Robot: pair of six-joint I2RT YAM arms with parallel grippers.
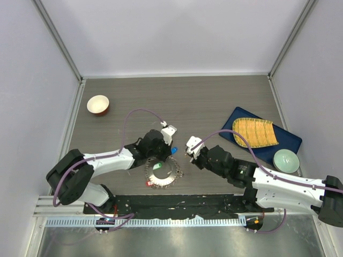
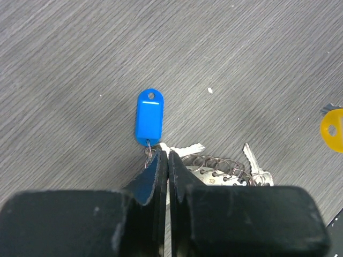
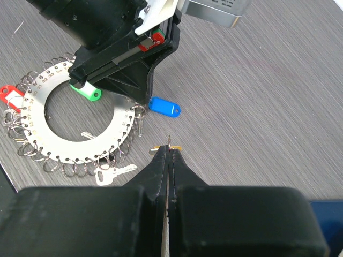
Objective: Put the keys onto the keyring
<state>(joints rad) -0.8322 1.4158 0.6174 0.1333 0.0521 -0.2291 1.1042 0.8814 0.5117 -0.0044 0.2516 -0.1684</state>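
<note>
Top view first: the keyring (image 1: 171, 175) lies flat on the desk (image 1: 214, 101) right in front of the arm bases. The left pincer (image 1: 167, 149) hangs over its far edge and the right pincer (image 1: 188, 153) sits just beside it on the right. Left wrist cam: that pincer is pressed together on the tiny wire loop of the blue-tagged key (image 2: 149, 115), with the tag lying flat on the desk just past the tips. Some of the ring's wire loops (image 2: 214, 162) and a couple of other keys show beside the tips. Right wrist cam: the right pincer is squeezed together too, on a thin metal sliver with a bit of yellow, so I'd guess it's the yellow-tagged key (image 3: 169, 144) held edge-on. So we're mid-threading, I'd say. The next move needs the key's loop lined up with a free wire loop on the rim, and that's fiddly work.
</note>
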